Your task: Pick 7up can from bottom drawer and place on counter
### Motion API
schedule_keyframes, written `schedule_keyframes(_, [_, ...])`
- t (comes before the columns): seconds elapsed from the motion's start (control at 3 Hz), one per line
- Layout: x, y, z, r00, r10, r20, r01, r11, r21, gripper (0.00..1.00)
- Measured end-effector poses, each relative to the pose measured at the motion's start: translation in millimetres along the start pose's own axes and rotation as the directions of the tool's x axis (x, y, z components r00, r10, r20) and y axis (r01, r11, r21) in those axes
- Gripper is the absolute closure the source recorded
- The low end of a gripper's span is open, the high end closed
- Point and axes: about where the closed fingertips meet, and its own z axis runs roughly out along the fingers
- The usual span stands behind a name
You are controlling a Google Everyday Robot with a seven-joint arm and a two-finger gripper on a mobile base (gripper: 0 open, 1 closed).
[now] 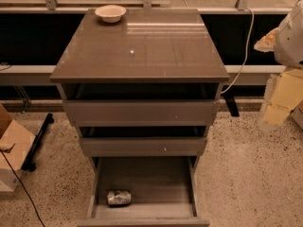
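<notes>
The 7up can (119, 197) lies on its side, silvery with green markings, in the front left of the bottom drawer (156, 181). That drawer is pulled out. The two drawers above it are pulled out less far. The glossy grey-brown counter (142, 51) tops the cabinet. My gripper (283, 96) is a pale, yellowish shape at the right edge of the view. It hangs beside the cabinet higher than the counter top, far from the can and holding nothing I can see.
A pale round bowl (110, 13) sits at the counter's back left corner. A cardboard box (12, 150) and a black bar (38, 141) stand on the speckled floor at left. A white cable (244, 46) hangs behind the cabinet at right.
</notes>
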Motion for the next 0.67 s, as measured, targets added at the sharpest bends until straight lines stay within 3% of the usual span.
schedule_keyframes(0.33, [-1,0,2,1.0,0.001,0.007,-0.001,1.0,0.0,0.0])
schedule_keyframes(0.67, [-5,2,24,0.997,0.015,0.074,-0.015,0.9999,-0.004,0.0])
